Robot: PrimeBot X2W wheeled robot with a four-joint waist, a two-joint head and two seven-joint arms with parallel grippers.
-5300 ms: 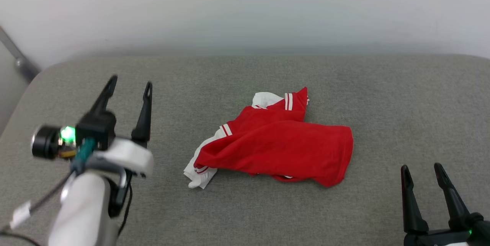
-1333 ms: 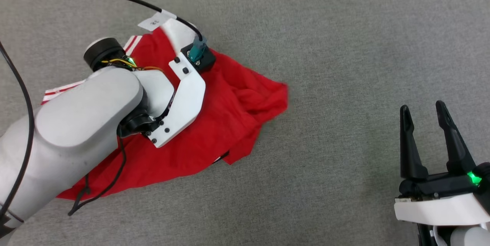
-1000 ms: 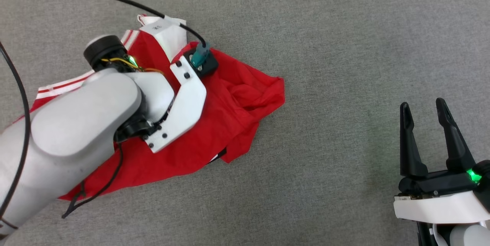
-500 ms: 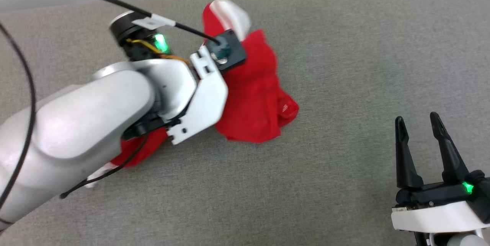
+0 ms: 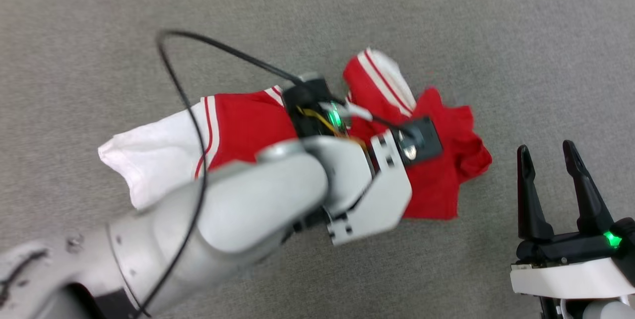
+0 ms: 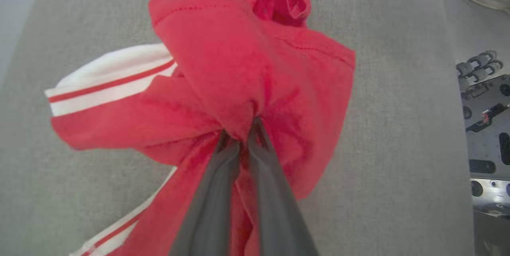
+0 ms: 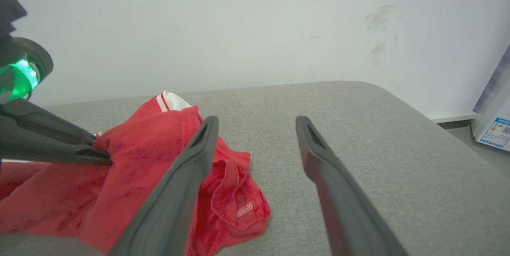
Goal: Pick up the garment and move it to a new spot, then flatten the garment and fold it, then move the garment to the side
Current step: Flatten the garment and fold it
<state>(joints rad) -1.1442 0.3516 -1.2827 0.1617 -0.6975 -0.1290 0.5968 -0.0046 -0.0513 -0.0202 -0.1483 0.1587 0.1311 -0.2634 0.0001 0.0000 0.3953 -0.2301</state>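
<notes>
the left gripper (image 6: 239, 128) has its fingers pinched shut on a bunch of the garment (image 6: 247, 61), evidently to carry it, the rest trailing on the worktop (image 5: 496, 36) well in from its far edge, while the right gripper (image 5: 544, 146), fingers spread, holds nothing.

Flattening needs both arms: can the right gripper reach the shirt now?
Probably yes: the right gripper is open, and only bare surface separates it from the shirt held by the left gripper.
</notes>
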